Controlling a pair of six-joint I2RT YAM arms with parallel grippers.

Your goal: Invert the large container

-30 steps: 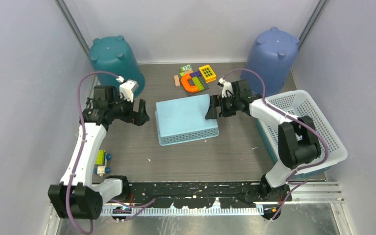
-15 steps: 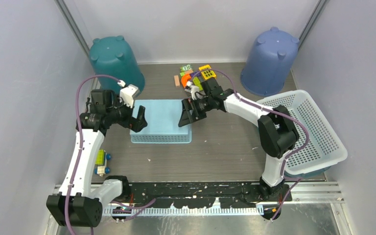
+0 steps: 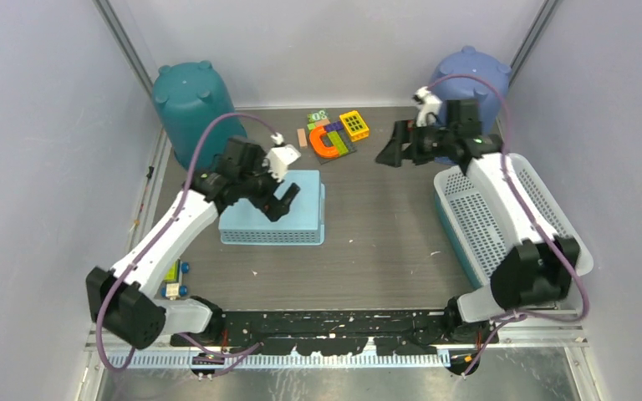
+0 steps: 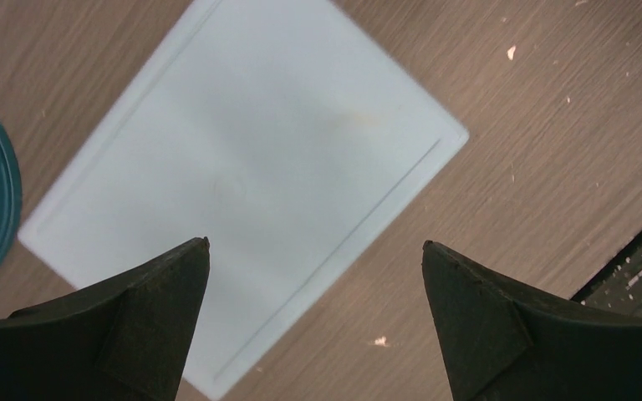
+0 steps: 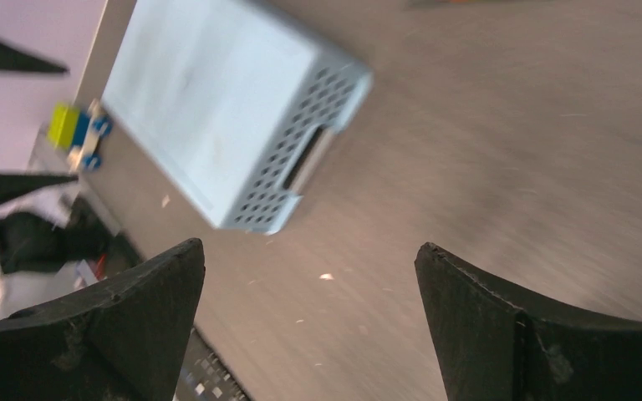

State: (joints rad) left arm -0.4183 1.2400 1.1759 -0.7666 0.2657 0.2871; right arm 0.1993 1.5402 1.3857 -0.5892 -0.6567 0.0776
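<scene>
The large container is a light blue perforated basket (image 3: pixel 305 221) lying upside down on the table, its flat bottom facing up. It also shows in the left wrist view (image 4: pixel 242 184) and the right wrist view (image 5: pixel 226 125). My left gripper (image 3: pixel 287 200) hangs open and empty just above the basket's bottom. My right gripper (image 3: pixel 390 150) is open and empty, lifted at the back right, well apart from the basket and in front of the blue bin.
A teal bin (image 3: pixel 192 104) stands upside down at the back left, a blue bin (image 3: pixel 468 75) at the back right. A white mesh basket (image 3: pixel 514 221) sits at the right. Small colourful toys (image 3: pixel 334 134) lie at the back centre; a yellow and blue toy (image 3: pixel 174 274) lies near the left arm.
The basket was pushed left earlier and now rests still. My right gripper has pulled away from it to the back right. My left gripper has moved right, over the basket.
</scene>
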